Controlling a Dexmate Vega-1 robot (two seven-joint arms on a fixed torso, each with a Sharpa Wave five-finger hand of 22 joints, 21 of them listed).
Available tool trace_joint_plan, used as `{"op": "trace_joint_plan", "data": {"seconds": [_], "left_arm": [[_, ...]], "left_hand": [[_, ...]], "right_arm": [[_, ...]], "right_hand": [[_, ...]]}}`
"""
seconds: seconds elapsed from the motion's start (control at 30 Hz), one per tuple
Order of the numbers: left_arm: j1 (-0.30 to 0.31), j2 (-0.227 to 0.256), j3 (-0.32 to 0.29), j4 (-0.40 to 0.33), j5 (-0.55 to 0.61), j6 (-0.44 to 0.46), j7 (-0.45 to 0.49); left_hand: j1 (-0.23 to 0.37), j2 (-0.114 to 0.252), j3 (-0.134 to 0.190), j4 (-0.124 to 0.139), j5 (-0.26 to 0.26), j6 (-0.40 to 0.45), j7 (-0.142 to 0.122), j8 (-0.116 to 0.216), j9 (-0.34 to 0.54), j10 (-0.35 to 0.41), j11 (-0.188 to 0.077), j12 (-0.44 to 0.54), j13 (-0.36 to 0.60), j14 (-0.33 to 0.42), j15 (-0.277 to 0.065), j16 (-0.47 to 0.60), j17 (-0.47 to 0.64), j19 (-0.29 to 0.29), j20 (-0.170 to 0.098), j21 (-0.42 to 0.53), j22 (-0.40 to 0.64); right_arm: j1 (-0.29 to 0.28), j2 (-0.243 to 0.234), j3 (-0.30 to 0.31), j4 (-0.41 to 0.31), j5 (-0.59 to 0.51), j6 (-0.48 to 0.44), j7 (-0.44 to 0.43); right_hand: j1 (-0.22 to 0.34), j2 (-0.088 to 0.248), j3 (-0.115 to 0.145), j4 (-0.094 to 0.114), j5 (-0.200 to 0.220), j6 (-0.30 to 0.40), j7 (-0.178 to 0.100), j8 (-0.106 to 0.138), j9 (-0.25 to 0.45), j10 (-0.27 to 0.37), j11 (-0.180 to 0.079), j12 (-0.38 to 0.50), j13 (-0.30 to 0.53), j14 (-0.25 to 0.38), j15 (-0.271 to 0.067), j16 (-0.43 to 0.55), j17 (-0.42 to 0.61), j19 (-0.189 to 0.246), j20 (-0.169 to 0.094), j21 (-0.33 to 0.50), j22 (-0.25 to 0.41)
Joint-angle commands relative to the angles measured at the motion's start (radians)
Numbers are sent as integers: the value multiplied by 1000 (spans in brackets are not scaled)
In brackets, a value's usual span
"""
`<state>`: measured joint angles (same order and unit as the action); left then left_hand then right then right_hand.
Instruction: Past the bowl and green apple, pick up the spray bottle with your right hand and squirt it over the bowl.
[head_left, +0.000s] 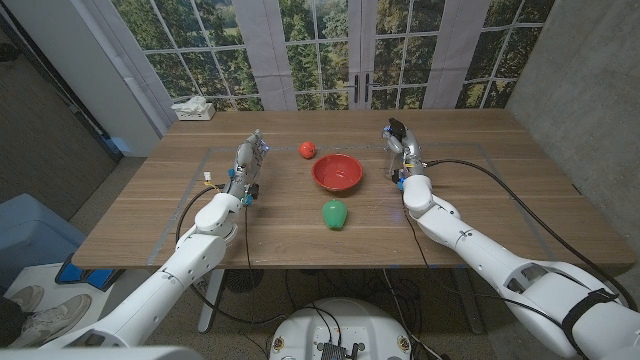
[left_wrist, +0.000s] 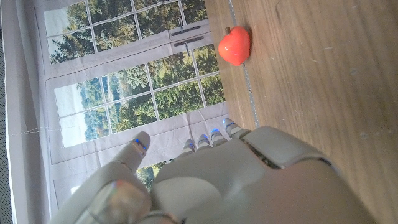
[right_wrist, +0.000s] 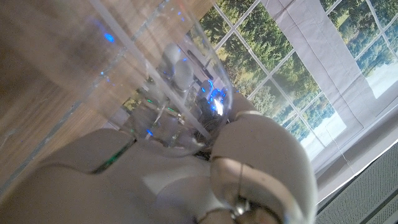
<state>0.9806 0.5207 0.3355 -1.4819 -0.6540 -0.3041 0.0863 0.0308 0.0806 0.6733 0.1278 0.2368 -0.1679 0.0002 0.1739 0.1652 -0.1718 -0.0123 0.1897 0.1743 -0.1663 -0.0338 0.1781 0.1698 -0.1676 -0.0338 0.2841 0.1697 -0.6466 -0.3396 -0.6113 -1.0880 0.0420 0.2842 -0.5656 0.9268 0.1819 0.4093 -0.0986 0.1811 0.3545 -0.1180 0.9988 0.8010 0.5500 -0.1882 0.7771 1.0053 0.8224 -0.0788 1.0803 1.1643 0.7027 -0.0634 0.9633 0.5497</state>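
Right hand fingers gripping spray bottle at 3 o'clock of bowl; squirt pending. Left hand open, idle.

Wooden table in the middle of the frame. Behind it, at the top, tall windows with white frames, green trees outside. Grey wall at the upper right, tissue box on the far left corner of the table.

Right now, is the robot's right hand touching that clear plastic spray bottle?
Touching. In the right wrist view the right hand wraps around the clear plastic spray bottle, the bottle's wall pressed against the palm.
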Motion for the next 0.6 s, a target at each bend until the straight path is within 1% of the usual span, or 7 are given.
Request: {"op": "trace_joint_plan", "data": {"seconds": [0.03,0.13,0.17,0.23,0.3,0.37,0.6], "left_arm": [[6,5,1,-18,10,1,8],[8,4,1,-23,12,-2,10],[8,3,2,-25,13,-2,12],[10,7,2,-30,14,1,11],[12,6,1,-32,16,-1,16],[16,7,0,-39,19,-3,20],[22,10,0,-52,25,-5,25]], "left_hand": [[2,84,-3,1,4,-25,-1,2,6,-90,4,1,4,-142,-23,-2,2,-17,-78,-2,6],[2,84,-3,1,4,-25,-2,2,6,-90,4,1,4,-142,-24,-2,2,-17,-77,-3,6],[2,84,-3,1,4,-25,-2,2,6,-90,4,1,4,-142,-23,-2,2,-17,-77,-3,6],[2,84,-3,1,4,-25,-2,3,6,-90,4,1,4,-142,-24,-1,2,-16,-77,-4,6],[2,84,-3,1,4,-25,-2,3,6,-90,4,1,4,-142,-24,-1,2,-16,-77,-5,6],[2,84,-3,1,4,-25,-2,3,6,-90,3,1,4,-142,-24,-1,2,-16,-77,-5,6],[3,85,-3,1,4,-25,-3,3,6,-90,3,2,4,-142,-23,-1,2,-15,-76,-7,6]], "right_arm": [[-12,-8,9,-10,-28,32,-36],[-28,-28,16,-46,-29,32,-29],[-32,-24,21,-37,-20,58,-27],[-44,-38,23,-74,-36,32,-34],[-48,-38,26,-73,-36,44,-35],[-64,-53,33,-108,-40,36,-36],[-91,-71,49,-160,-54,21,-41]], "right_hand": [[-3,-4,-9,2,8,-6,-2,2,-2,4,-9,5,11,35,-141,204,83,20,-107,21,6],[-6,-4,-12,5,12,-9,-3,1,-5,7,-9,7,19,40,-141,225,83,22,-113,34,8],[-6,-4,-12,5,13,-9,-4,1,-5,8,-9,8,20,40,-141,227,83,20,-113,35,8],[-8,-3,-13,7,14,-10,-3,0,-6,7,-9,8,22,41,-141,233,83,19,-113,39,9],[-9,-2,-13,9,15,-11,-4,1,-6,7,-9,7,24,41,-140,237,83,17,-113,42,9],[-11,-1,-14,11,16,-12,-4,1,-6,7,-9,9,28,40,-140,242,82,14,-113,45,10],[-16,1,-15,16,18,-13,-3,2,-6,5,-8,12,39,37,-139,253,81,8,-113,54,11]]}}
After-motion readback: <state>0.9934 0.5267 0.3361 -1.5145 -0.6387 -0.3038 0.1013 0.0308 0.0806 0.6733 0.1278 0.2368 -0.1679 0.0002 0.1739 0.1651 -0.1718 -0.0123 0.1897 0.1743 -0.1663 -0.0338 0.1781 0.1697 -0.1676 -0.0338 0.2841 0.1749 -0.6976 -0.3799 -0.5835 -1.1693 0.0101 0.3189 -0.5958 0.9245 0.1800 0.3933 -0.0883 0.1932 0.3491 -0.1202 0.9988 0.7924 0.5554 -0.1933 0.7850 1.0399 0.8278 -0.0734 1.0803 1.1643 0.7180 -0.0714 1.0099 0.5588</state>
